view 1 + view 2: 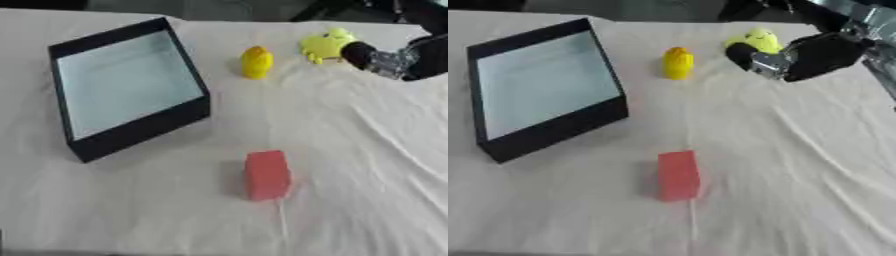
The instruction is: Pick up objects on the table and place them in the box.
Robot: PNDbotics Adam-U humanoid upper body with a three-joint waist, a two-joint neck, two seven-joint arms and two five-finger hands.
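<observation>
Table w/ white cloth (367, 165), wrinkled, covered the whole work area. Count: 1 box, 3 loose objs, 1 robot hand in view.

The box (140, 131) was black-walled w/ a pale bottom, sat at the left-far part of the cloth, turned askew to the table edge. Nothing lay inside it as far as the views showed.

Obj 1: red block (266, 175), upright-ish rectangular piece, stood alone on the cloth in the near-middle, well apart from the box and from the other two objs.

Obj 2: small yellow object (255, 62), rounded top, stood on the cloth far-middle, near the box's right-far corner but not touching it.

Obj 3: yellow-green object (325, 45), rounded and lumpy, at the far right, near obj 2 but apart from it.

Right hand (811, 55) came in from the upper right corner, black w/ a silvery part at the front. It was high above the table, clear of the yellow-green object; in the right eye view it overlapped the obj's lower side, in the left eye view it sat just at the obj's right edge. Not touching or closed round it — fingers were not made out, so no call on apart vs together.

All 3 objs were on the cloth, outside the box.
</observation>
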